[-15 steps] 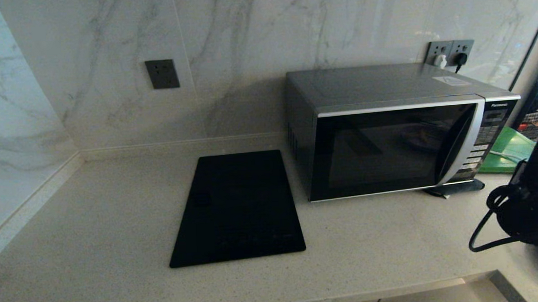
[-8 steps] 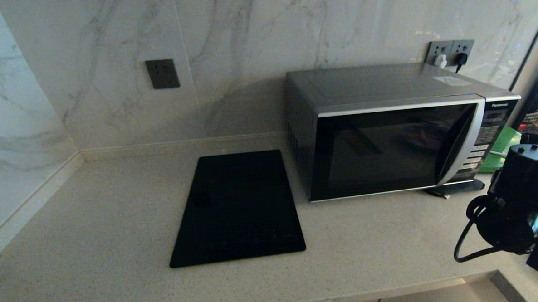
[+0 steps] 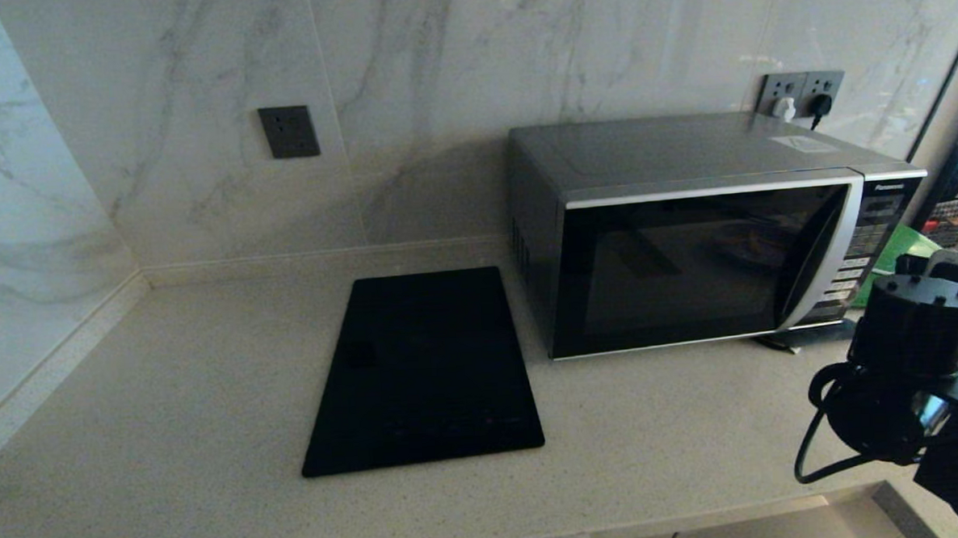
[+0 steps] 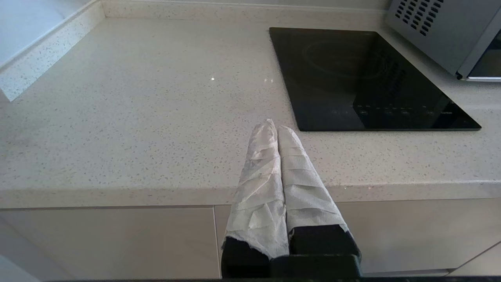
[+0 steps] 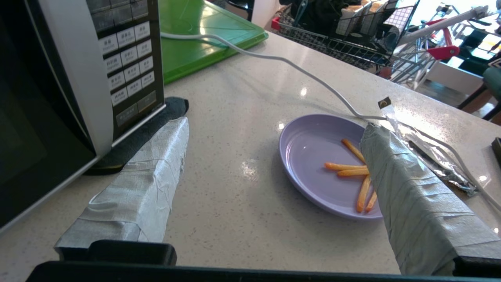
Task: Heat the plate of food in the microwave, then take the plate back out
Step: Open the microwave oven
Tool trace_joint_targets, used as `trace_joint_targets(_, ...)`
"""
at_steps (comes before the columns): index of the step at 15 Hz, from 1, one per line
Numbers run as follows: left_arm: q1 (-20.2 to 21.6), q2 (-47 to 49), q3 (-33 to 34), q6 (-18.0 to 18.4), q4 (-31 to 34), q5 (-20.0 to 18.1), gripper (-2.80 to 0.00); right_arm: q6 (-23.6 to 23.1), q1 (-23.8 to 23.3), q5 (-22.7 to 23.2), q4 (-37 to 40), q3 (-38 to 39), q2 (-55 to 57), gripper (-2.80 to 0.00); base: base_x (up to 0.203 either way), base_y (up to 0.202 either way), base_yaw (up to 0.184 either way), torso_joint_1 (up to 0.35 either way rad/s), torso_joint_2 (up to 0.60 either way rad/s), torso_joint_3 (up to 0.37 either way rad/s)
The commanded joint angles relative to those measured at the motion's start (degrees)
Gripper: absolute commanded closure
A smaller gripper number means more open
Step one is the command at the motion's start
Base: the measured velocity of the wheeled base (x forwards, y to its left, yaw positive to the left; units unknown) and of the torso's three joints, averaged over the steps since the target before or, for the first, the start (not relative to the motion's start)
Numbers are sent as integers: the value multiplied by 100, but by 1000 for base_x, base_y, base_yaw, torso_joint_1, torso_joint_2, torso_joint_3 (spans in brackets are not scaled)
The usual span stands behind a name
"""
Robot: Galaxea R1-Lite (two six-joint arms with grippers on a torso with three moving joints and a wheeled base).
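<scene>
The silver-grey microwave stands on the counter with its dark glass door closed; its button panel shows in the right wrist view. To the right of it, the lilac plate rests on the counter with several orange fries on it. The plate is out of the head view. My right gripper hangs open above the counter between microwave and plate, and one taped finger hides the plate's right side. My left gripper is shut and empty over the counter's front edge.
A black cooktop slab lies left of the microwave. A green board, a white cable and a foil wrapper lie around the plate. A wire basket stands past the counter. My right arm is at the counter's right front.
My right arm has shifted left and lower in the head view, turning its wrist. The microwave and cooktop have not moved.
</scene>
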Motion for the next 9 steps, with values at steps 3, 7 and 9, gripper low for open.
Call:
trace_joint_targets(3,2,9,0,-4,-2,3,0,0,6,-174,-35,-430,556,-280,0,0,0,0,0,0)
trace_joint_targets(7,2,9,0,-4,-2,3,0,12,2,-402,-38,-1065,922,-280,0,0,0,0,0,0)
trace_joint_targets(9,2,9,0,-4,-2,3,0,48,-5,-408,-58,-1460,1049,-280,0,0,0,0,0,0)
